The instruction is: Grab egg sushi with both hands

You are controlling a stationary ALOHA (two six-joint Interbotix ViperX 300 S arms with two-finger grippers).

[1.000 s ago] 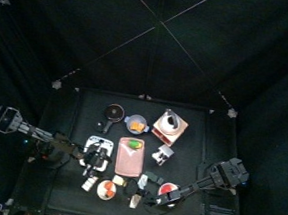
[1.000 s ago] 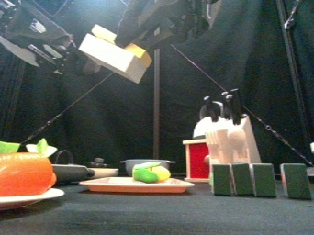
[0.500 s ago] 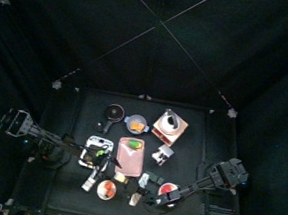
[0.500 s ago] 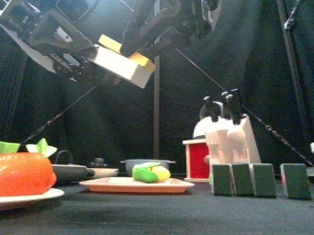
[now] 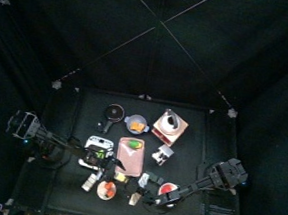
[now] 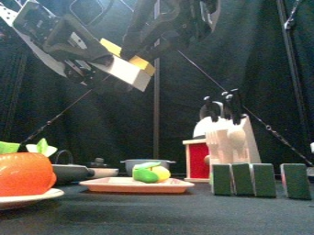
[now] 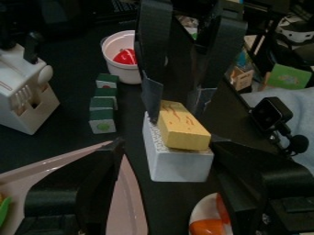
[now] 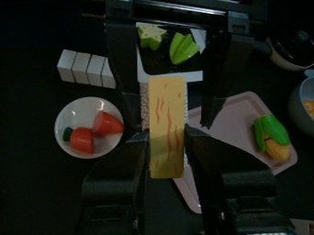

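The egg sushi (image 6: 127, 69), a yellow egg slab on a white rice block, hangs tilted high above the table in the front view. My left gripper (image 6: 106, 64) comes from the left and my right gripper (image 6: 147, 53) from above right; only the right one is shut on it. In the left wrist view my left gripper (image 7: 179, 173) is open at the rice block of the sushi (image 7: 185, 128), and the right gripper's fingers (image 7: 154, 64) pinch it from the far side. In the right wrist view my right gripper (image 8: 170, 151) grips the sushi (image 8: 168, 115) along its long sides.
On the table stand a plate with orange-red pieces (image 6: 25, 174), a pink tray (image 6: 113, 185) with a green and yellow piece, a white and red carton (image 6: 227, 138) and green blocks (image 6: 252, 179). A red-filled bowl (image 7: 123, 55) is nearby.
The sushi, held by the right gripper, has moved a little to the right and down in the front view. The left arm has swung further in behind it.
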